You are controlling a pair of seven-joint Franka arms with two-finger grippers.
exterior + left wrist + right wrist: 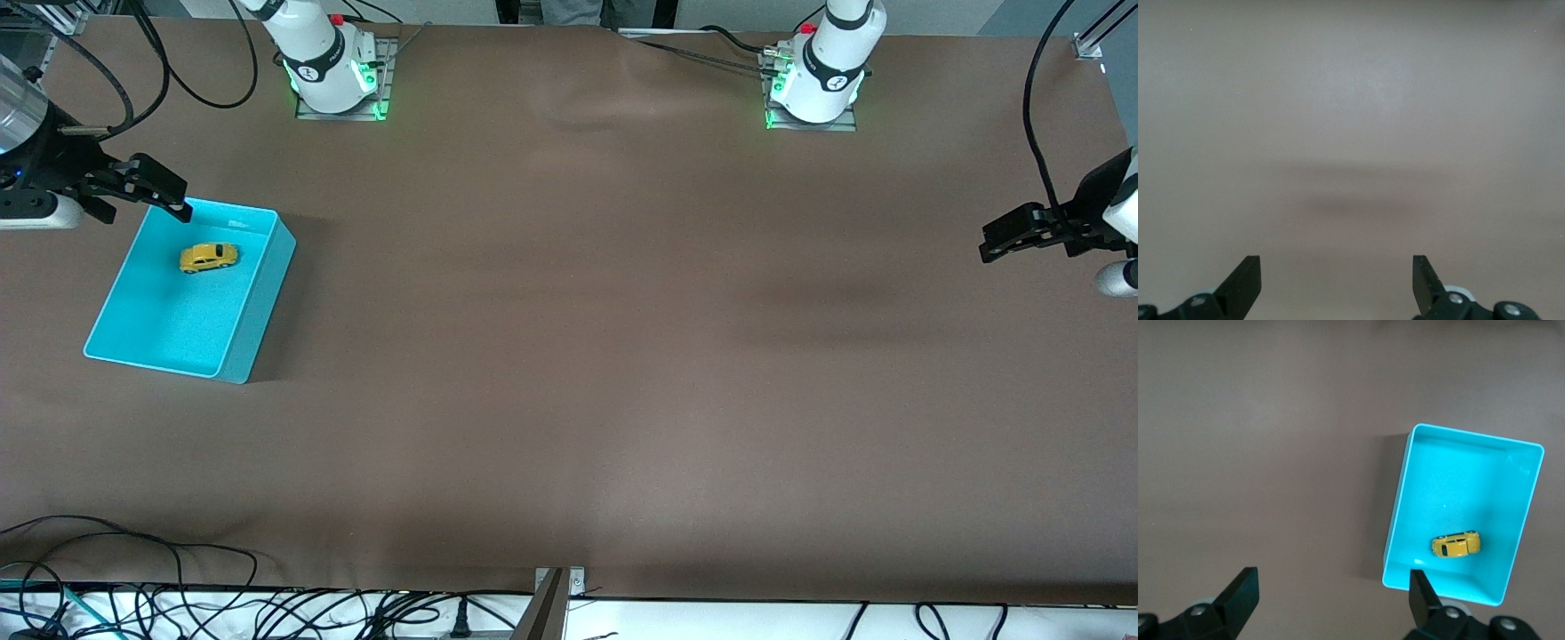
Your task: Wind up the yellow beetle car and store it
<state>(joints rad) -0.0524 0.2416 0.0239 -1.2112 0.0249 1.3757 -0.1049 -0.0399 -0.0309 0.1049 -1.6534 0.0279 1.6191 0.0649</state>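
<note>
While both arms hang off at their own ends of the table, I see the yellow beetle car (209, 258) sitting on its wheels inside the turquoise bin (258, 298), in the part of the bin floor nearer the robots' bases, touching no wall that I can make out. My right gripper (164, 197) is up in the air over the bin's corner toward the right arm's base, its fingers (1239, 592) spread wide with nothing between them; in the right wrist view the car (1456, 545) lies just past one fingertip, clear of both. My left gripper (1005, 240) hovers over bare brown table (622, 356) at the left arm's end, well apart from the bin, fingers (1245, 279) likewise parted and empty. I can read no writing on the car or the bin; a small pale mark on the bin floor is too small to tell.
</note>
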